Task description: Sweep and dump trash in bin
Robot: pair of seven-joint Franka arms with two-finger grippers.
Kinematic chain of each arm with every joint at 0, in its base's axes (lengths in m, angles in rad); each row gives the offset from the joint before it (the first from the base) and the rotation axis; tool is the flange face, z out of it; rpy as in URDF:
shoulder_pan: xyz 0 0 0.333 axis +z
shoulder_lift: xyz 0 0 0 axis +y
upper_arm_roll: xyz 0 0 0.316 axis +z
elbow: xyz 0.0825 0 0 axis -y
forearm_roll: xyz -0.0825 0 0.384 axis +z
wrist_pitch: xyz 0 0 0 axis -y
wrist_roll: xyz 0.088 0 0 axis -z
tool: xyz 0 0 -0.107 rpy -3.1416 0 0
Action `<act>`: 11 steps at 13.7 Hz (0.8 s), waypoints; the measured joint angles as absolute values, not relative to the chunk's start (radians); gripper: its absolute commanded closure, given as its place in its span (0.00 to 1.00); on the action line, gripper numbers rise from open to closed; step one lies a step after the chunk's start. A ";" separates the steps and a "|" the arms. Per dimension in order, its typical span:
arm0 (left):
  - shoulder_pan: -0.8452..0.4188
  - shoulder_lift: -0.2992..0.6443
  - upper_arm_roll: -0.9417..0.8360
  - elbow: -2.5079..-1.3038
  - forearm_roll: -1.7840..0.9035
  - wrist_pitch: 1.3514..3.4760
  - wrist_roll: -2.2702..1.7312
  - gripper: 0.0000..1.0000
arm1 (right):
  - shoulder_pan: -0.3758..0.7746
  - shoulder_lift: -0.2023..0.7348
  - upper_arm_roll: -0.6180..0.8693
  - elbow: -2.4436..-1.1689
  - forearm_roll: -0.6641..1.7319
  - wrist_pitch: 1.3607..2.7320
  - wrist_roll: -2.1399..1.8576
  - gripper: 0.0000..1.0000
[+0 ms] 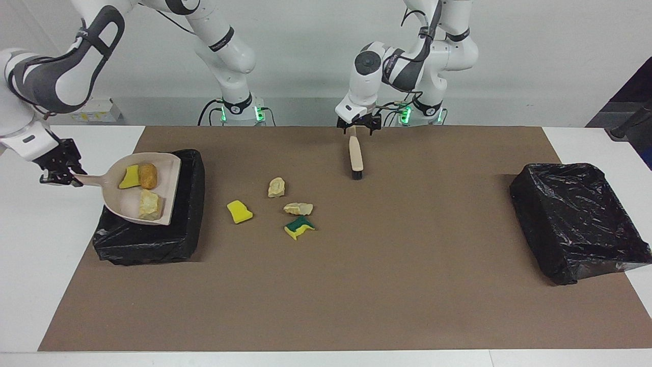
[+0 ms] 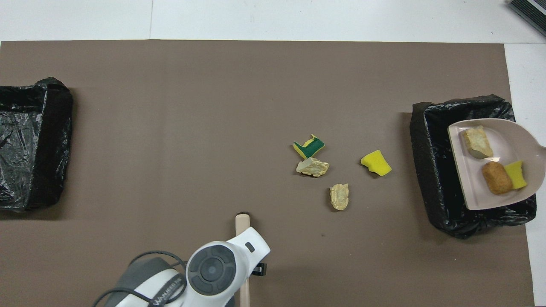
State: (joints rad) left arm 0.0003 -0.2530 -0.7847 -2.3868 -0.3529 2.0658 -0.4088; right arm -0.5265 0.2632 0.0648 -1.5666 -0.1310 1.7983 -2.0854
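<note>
Facing view first: the right gripper [image 1: 60, 171] is clamping the handle of the beige plastic dustpan [image 1: 163, 168], holding it over the black bag-lined bin [image 1: 188, 204] at its own end of the table. Three scraps are riding in the pan: a yellow sponge wedge [image 1: 129, 177], an orange-brown lump [image 1: 148, 175] and a pale stone-like chunk [image 1: 150, 205]. The pan's open lip is pointing away from the gripper, so tipping that way should drop them in. Four scraps [image 1: 277, 206] are lying on the brown mat [image 1: 326, 285], between this bin and the left gripper [image 1: 359, 127], which is open above the beige brush [image 1: 356, 157], its long axis running away from the robots. A second black-lined bin [image 1: 578, 219] is sitting unused at the left arm's end.
</note>
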 measured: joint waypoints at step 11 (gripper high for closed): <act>-0.112 -0.186 -0.144 -1.797 -0.019 1.687 -0.009 0.00 | -0.344 0.226 0.081 -1.542 -0.777 1.772 -1.925 1.00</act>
